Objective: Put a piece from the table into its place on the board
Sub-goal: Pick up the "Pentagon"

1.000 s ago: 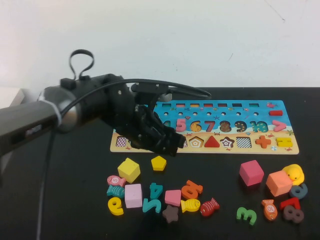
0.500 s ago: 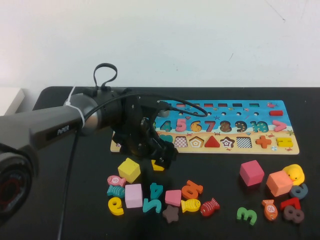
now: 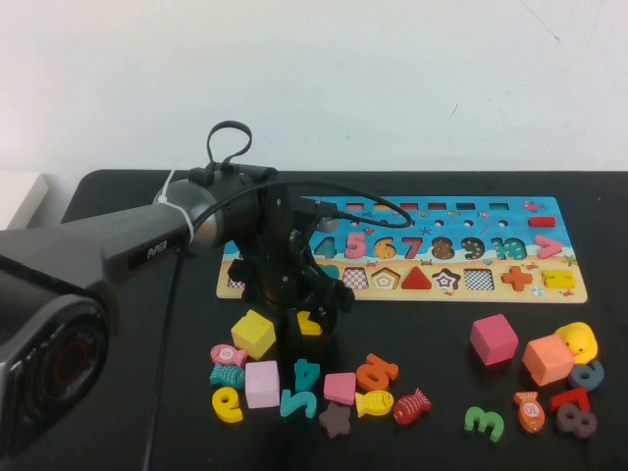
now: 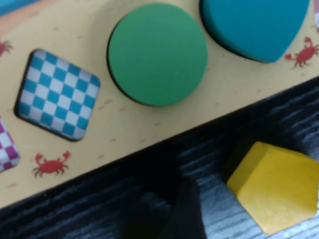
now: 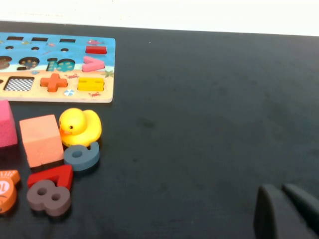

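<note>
The piece, a small flat yellow pentagon point(image 3: 311, 325), lies on the black table point(image 3: 422, 334) just in front of the board point(image 3: 491, 291). My left gripper point(image 3: 312, 310) hangs low right over it, hiding part of it in the high view. In the left wrist view the piece point(image 4: 274, 191) lies flat beside one dark finger point(image 4: 187, 209), with a gap between them; the jaws stand open and hold nothing. The board's sandy strip point(image 4: 124, 129) lies just beyond. A pentagon cut-out point(image 3: 385, 279) shows on the board. My right gripper point(image 5: 285, 209) rests shut, low over bare table.
A yellow cube point(image 3: 253, 334), pink cube point(image 3: 262, 384) and teal 4 point(image 3: 305, 373) lie close to the left gripper. Further right are a pink cube point(image 3: 493, 340), salmon cube point(image 3: 546, 359) and yellow duck point(image 3: 577, 340). A green disc point(image 4: 157, 54) sits seated in the board.
The left arm has swung back and down from over the board. Its gripper now partly covers the yellow pentagon, which lay in plain view a second ago, and its jaws have spread.
</note>
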